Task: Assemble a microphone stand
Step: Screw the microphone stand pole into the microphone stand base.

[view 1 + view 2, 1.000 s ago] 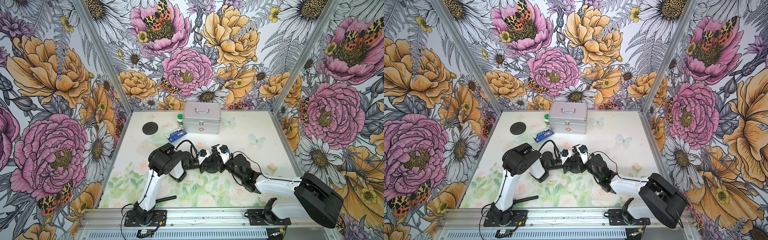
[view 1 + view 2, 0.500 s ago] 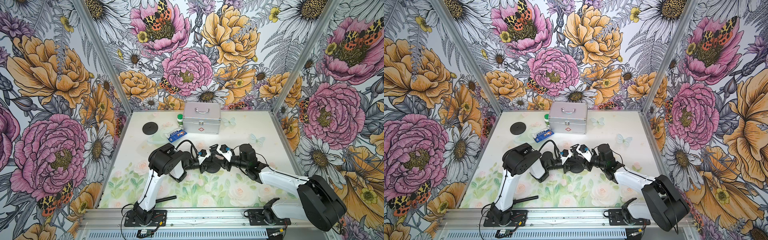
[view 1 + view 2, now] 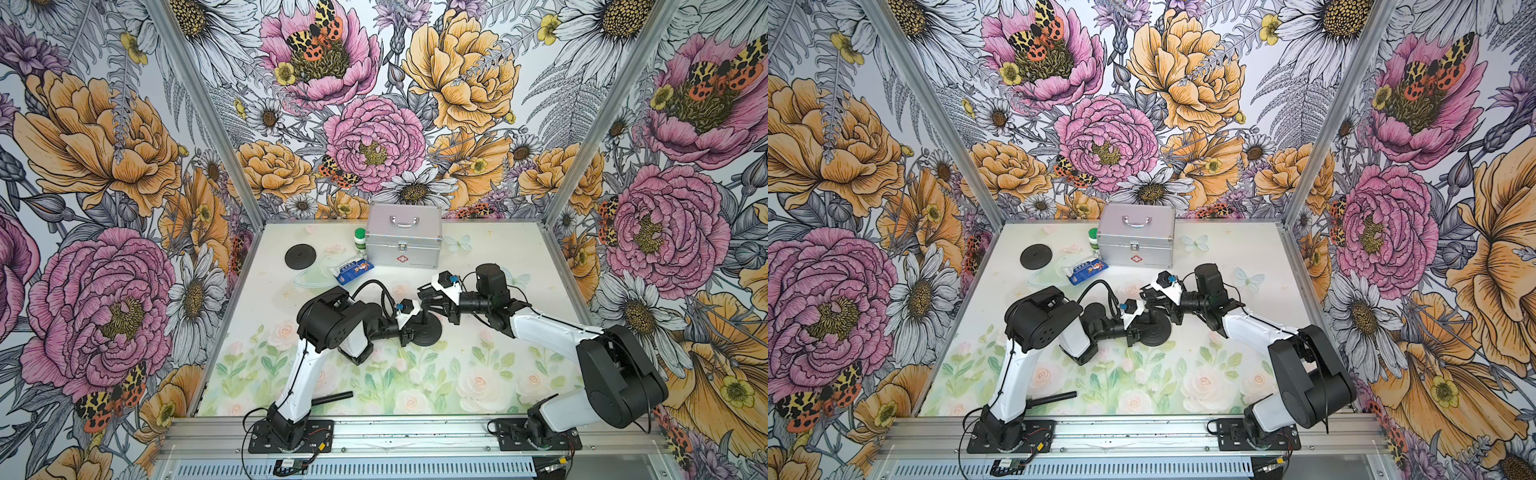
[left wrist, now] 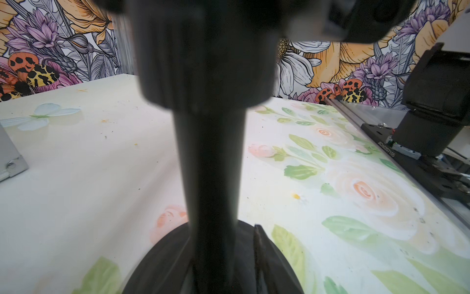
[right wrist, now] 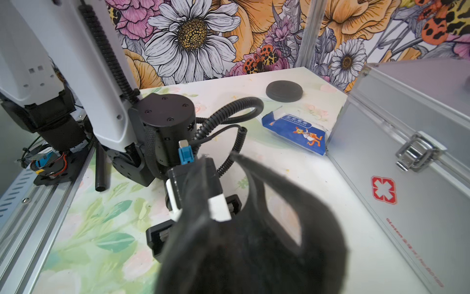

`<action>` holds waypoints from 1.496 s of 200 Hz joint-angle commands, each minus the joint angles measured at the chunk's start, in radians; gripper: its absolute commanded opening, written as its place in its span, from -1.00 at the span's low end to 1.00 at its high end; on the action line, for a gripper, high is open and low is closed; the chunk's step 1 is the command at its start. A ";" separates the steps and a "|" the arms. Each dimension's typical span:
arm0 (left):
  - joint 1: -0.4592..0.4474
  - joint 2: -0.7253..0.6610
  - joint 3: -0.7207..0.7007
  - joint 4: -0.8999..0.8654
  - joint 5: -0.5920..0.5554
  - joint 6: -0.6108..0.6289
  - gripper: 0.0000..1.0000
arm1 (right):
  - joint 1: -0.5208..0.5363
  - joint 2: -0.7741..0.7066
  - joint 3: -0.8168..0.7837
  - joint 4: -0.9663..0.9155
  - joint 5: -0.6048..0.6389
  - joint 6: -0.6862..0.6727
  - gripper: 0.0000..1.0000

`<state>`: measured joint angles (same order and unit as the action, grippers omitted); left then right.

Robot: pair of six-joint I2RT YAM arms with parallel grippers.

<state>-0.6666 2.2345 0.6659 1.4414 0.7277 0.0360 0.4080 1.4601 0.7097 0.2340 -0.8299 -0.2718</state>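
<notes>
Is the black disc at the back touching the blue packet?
Apart. In the right wrist view bare table shows between the black disc and the blue packet; both top views agree.

Floral walls [image 3: 374, 137], pastel rose-print tabletop [image 3: 498, 374]

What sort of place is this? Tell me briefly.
Probably a robot test booth: two arms bolted to an aluminium rail, flower-printed walls boxing in the table, a first-aid case as prop.
</notes>
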 commanded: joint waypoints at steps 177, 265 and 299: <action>-0.010 0.042 0.003 -0.030 0.010 0.008 -0.33 | 0.024 -0.153 -0.104 -0.101 -0.018 -0.071 0.03; -0.001 0.050 0.007 -0.030 0.019 0.004 -0.33 | -0.080 0.078 0.160 -0.317 -0.281 -0.192 -0.20; -0.008 0.048 0.003 -0.029 0.017 0.017 -0.33 | -0.079 0.103 0.178 -0.316 -0.258 -0.205 -0.48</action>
<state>-0.6674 2.2402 0.6720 1.4452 0.7227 0.0418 0.3267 1.5528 0.8612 -0.0578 -1.0733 -0.4553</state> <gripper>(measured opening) 0.335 0.287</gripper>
